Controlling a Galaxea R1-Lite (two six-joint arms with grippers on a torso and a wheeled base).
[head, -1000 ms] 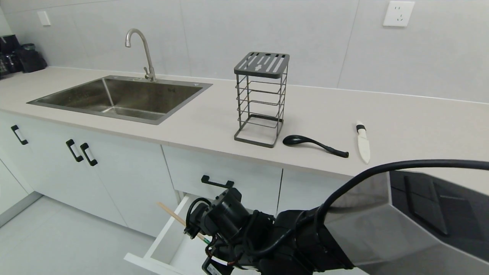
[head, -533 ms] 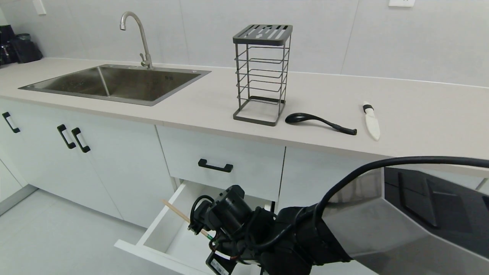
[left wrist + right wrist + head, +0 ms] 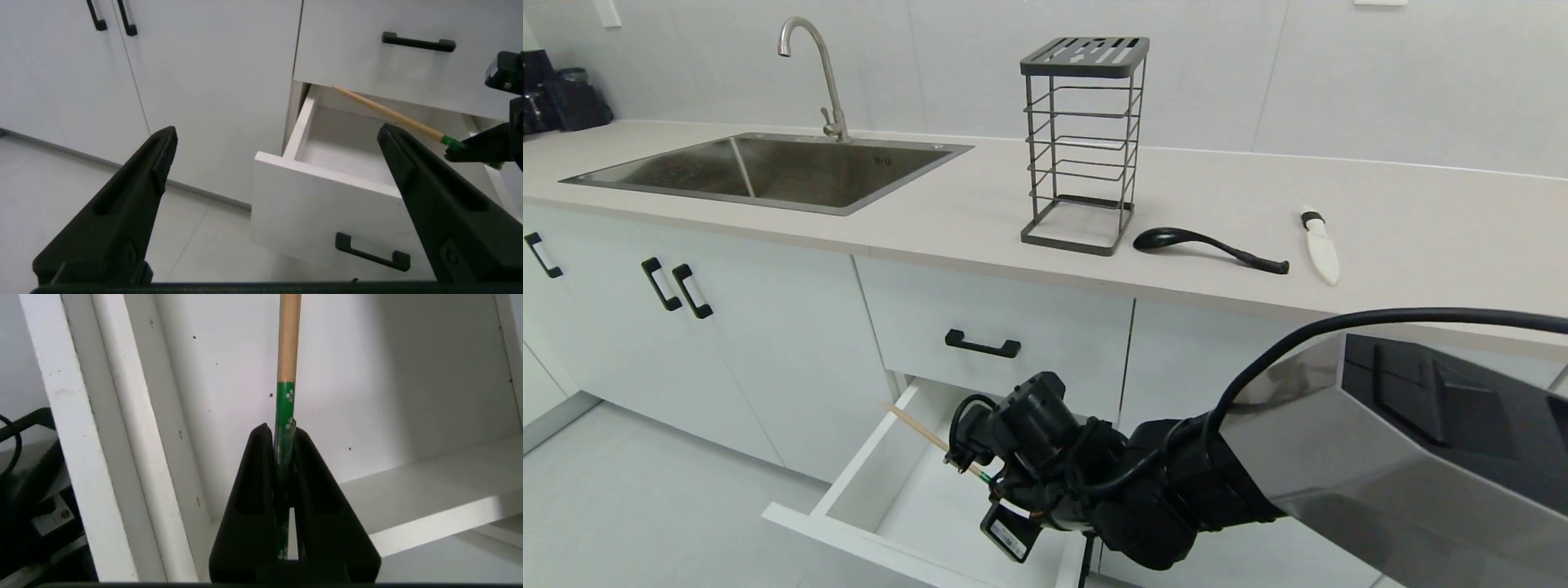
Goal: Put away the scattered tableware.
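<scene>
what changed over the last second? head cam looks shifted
Mostly the camera moved: the whole head view shifted, so more of the open drawer shows. The right gripper seems to have edged slightly farther over the drawer, its fingers shut on the chopstick throughout. Nothing was taken or let go. The spoon, knife and rack stayed put on the counter.

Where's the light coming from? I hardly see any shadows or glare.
Head view: soft, even light; the rack and ladle cast only faint shadows, and the sink shows mild sheen. Left wrist view: the left gripper is a dark silhouette against white cabinets. Right wrist view: the drawer is unevenly lit, with a soft shadow on its floor.
</scene>
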